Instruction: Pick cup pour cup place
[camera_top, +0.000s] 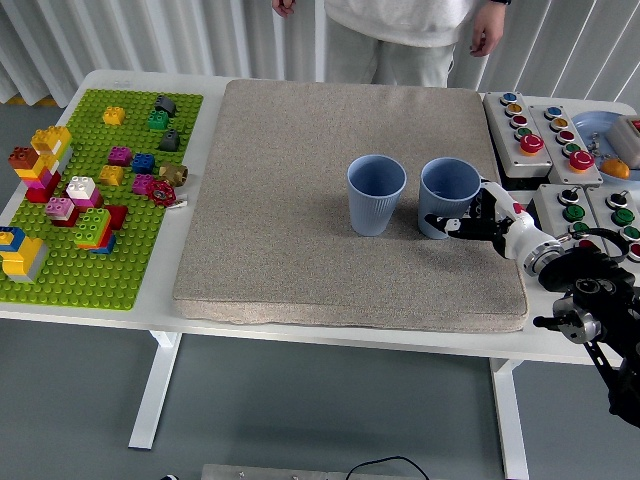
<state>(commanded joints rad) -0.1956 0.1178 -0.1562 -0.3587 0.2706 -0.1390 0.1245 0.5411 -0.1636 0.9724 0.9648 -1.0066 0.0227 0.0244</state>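
— Biggest first?
— White surface (120, 305), spread with a wide grey mat (290, 200). Left of the mat, a green baseplate (60, 270) dotted with coloured bricks (80, 200). Right of the mat, button boxes (545, 135) with red, green and yellow buttons.

— At the far edge?
— Standing person (400, 30) in pale clothing, hands hanging loose, touching nothing.

— And the cups?
— Two blue ones, upright on the mat's right half, side by side and close, apparently not touching. Left cup (376, 194) standing free. Right cup (450, 198) near the mat's right edge, mouth up, contents impossible to make out.

— Where against the hand?
— Right hand (478, 221) reaching in from the lower right corner, pressed to the right cup's right flank. Fingers (447, 222) curled round the lower front of the wall, thumb side up by the rim. Wrapped on the cup, though firmness of grip hard to judge. Cup base seemingly down on the mat.

— Left hand?
— Nowhere visible.
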